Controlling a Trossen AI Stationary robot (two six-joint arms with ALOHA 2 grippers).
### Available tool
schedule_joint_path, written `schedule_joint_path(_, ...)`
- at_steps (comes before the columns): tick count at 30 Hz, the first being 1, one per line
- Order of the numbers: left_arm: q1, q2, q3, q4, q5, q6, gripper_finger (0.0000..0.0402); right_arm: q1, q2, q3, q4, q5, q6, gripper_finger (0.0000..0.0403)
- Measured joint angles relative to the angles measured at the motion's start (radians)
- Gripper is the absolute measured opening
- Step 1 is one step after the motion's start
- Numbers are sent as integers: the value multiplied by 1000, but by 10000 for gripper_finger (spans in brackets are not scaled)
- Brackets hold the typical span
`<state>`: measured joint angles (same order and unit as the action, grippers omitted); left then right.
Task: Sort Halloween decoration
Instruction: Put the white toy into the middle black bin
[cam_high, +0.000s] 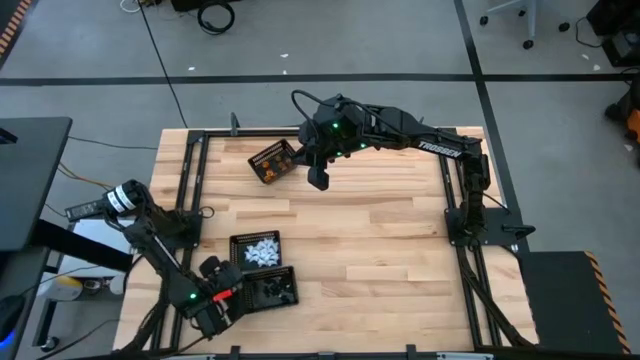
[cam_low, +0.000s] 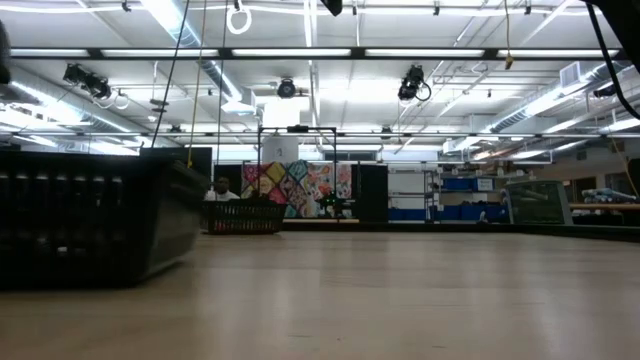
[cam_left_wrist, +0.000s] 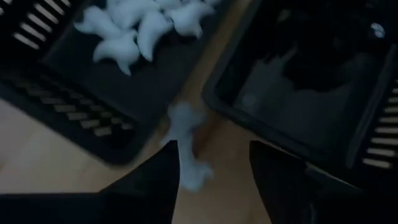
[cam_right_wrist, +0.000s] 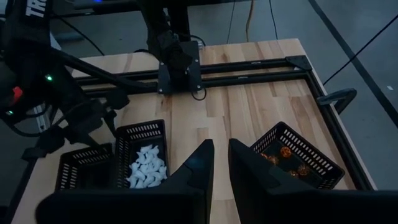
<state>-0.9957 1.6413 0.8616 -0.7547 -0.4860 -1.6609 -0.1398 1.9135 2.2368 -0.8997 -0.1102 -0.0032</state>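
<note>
White pieces (cam_high: 262, 251) filled one mesh basket (cam_high: 240, 243), black pieces (cam_high: 272, 290) its neighbour (cam_high: 291, 275), orange pieces (cam_right_wrist: 281, 158) a tilted far basket (cam_right_wrist: 323, 163). Left wrist view alone showed a stray white piece (cam_left_wrist: 185, 146) lying on wood between the baskets, before the left gripper (cam_left_wrist: 214, 165), fingers spread, empty. Right gripper (cam_right_wrist: 221, 158) hung beside the orange basket, fingers nearly closed, empty.
</note>
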Motion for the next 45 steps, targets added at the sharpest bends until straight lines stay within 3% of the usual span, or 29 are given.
schedule_joint_path(6, 61, 0, -12, 3, 31, 37, 203, 0, 0, 0, 0, -14, 0, 54)
schedule_joint_path(12, 35, 0, -18, -26, 69, 47, 204, 0, 0, 0, 0, -15, 0, 54)
schedule_joint_path(20, -27, -1, -18, -43, -24, 160, 204, 0, 0, 0, 0, -15, -5, 54)
schedule_joint_path(25, -22, -1, -20, -57, -44, 151, 204, 0, 0, 0, 0, -15, -5, 54)
schedule_joint_path(31, 25, -2, -82, 87, -36, 224, 204, 0, 0, 0, 0, -15, -6, 54)
schedule_joint_path(39, 60, -7, -126, 99, -14, 257, 202, 0, 0, 0, 0, -22, 0, 54)
schedule_joint_path(45, 62, -9, -157, 170, 0, 261, 165, 0, 0, 0, 0, -22, 0, 54)
